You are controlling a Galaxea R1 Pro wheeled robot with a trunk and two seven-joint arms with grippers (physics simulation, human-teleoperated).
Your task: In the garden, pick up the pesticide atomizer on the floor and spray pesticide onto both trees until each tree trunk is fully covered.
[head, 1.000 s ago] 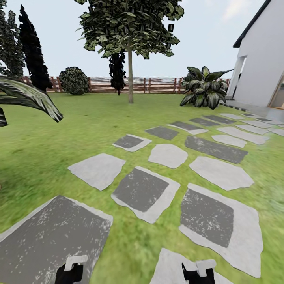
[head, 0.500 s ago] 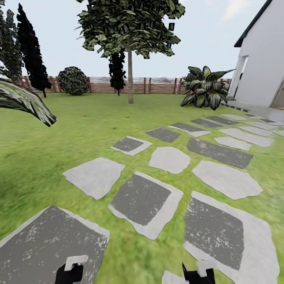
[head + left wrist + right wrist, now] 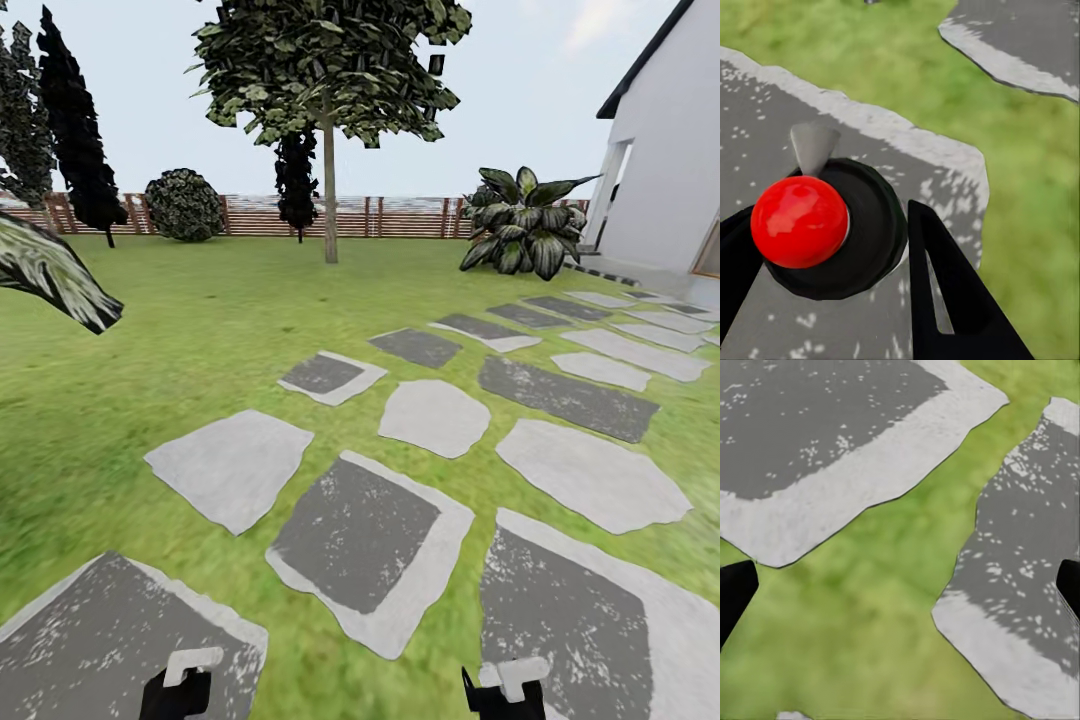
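Paving stones (image 3: 372, 545) crossing lawn (image 3: 200, 320) (fence (image 3: 400, 215) behind).

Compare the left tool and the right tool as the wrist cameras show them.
The left tool has its fingers close around a black object with a red ball top; the right tool has nothing between its fingers. The left tool's fingers sit close together, the right tool's fingers wide apart at the frame edges. The left tool hangs over a grey stepping stone, the right over grass between stones. Both have black fingers.
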